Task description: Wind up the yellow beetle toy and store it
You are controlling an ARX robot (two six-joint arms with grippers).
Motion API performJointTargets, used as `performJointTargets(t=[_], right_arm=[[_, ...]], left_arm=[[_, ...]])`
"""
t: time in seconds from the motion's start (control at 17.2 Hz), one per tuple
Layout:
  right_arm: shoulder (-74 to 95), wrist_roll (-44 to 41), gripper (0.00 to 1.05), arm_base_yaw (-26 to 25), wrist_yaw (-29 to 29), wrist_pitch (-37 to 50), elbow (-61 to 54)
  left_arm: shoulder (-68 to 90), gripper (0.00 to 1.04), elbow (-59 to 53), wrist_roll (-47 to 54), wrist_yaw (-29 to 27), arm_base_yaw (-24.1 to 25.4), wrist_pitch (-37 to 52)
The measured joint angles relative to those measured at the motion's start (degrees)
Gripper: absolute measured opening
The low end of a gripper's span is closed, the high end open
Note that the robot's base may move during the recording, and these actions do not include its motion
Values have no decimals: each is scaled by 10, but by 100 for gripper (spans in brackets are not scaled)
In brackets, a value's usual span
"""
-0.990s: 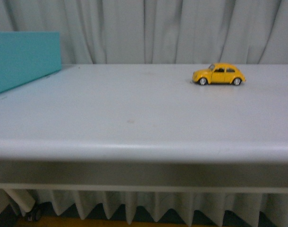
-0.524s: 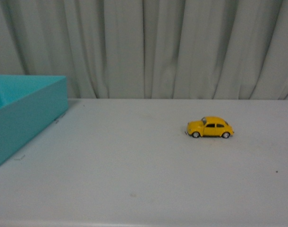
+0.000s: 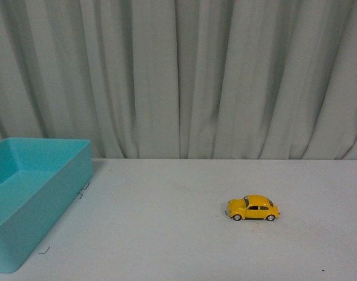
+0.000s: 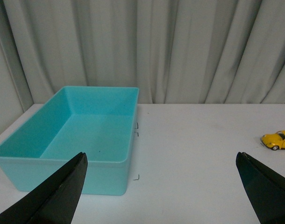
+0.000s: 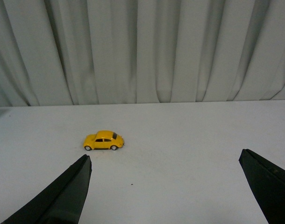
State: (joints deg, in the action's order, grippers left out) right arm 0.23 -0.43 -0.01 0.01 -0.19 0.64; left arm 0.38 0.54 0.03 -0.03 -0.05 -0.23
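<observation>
While left end effector [image 4: 161,156] and right end effector [image 5: 164,156] both gape empty, I judge the right should straddle the yellow beetle toy [image 5: 103,141] squarely across its flanks.

One toy car [image 3: 252,208], yellow, is in view, and two of its wheels [image 3: 237,217] show on the side turned to the front camera. There is one box [image 3: 50,216], turquoise and open-topped, with a single compartment. One bench [image 3: 167,246] carries both of them. One curtain [image 3: 178,76] hangs behind it in many folds. Three small dark marks [image 4: 137,176] lie on the bench just beside the box. The left hand [image 4: 161,156] and the right hand [image 5: 166,154] make two, and each shows two dark fingers [image 4: 58,196] in its own wrist view, four in all.
</observation>
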Motion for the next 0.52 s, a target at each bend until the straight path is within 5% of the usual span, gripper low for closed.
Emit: performJointTargets(t=[0.52], right_arm=[[0,0,98,0,0,0,0]], left_arm=[[0,98,0,0,0,0,0]])
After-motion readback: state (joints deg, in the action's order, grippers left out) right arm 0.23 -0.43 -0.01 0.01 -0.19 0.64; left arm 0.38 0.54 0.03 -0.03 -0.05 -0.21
